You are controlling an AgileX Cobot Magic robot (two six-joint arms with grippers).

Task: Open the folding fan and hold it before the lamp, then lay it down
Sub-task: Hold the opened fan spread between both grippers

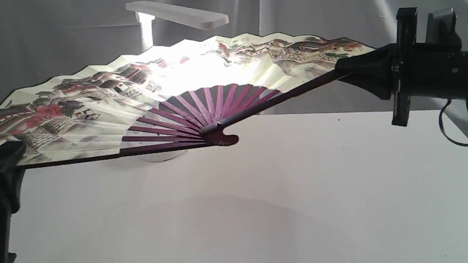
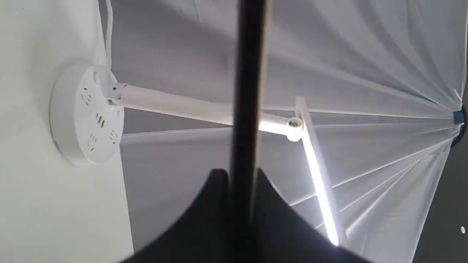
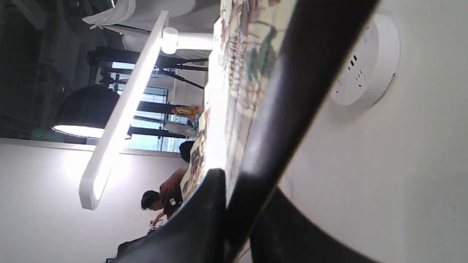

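Two grippers hold the folding fan spread wide open in front of the lamp. The left gripper is pinched tight on one dark outer guard to one side of the lamp, and the right gripper is clamped on the other guard to the lamp's other side. The painted leaf sits just under the lamp's lit bar head, glaring white there, with the lamp's round base showing below the ribs.
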